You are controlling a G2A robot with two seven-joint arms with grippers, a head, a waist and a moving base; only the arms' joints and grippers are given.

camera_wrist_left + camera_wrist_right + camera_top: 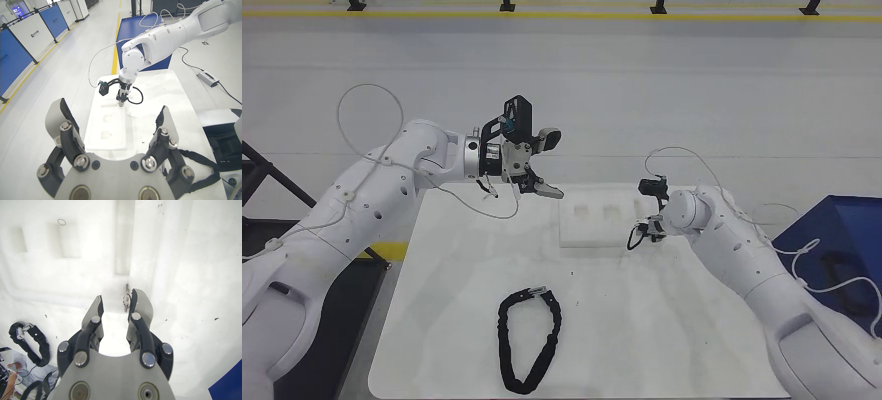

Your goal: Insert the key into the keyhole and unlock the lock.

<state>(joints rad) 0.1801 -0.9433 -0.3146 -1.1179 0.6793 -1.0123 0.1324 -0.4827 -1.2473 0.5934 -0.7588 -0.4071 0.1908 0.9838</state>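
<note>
Chain lock point(530, 338): a black sleeved loop lying flat on the near middle of the table point(442, 330). Its silver lock body point(19, 333) is at the loop's far end, and no gripper touches it.
Foam tray point(607, 228): a white block beyond the chain lock, with 3 rectangular recesses along it in the left wrist view.
Key point(126, 300): small and silver, at the tray's right end. It touches the inner pad of 1 finger of the right gripper and is well apart from the lock body.
Right gripper point(116, 295): low at the tray's right end, fingers parted around the key. The other finger stands clear of the key, so nothing is clamped.
Left gripper point(113, 106): raised above the far left of the table, just beside the tray's left end. Its fingers are spread wide with nothing held.
</note>
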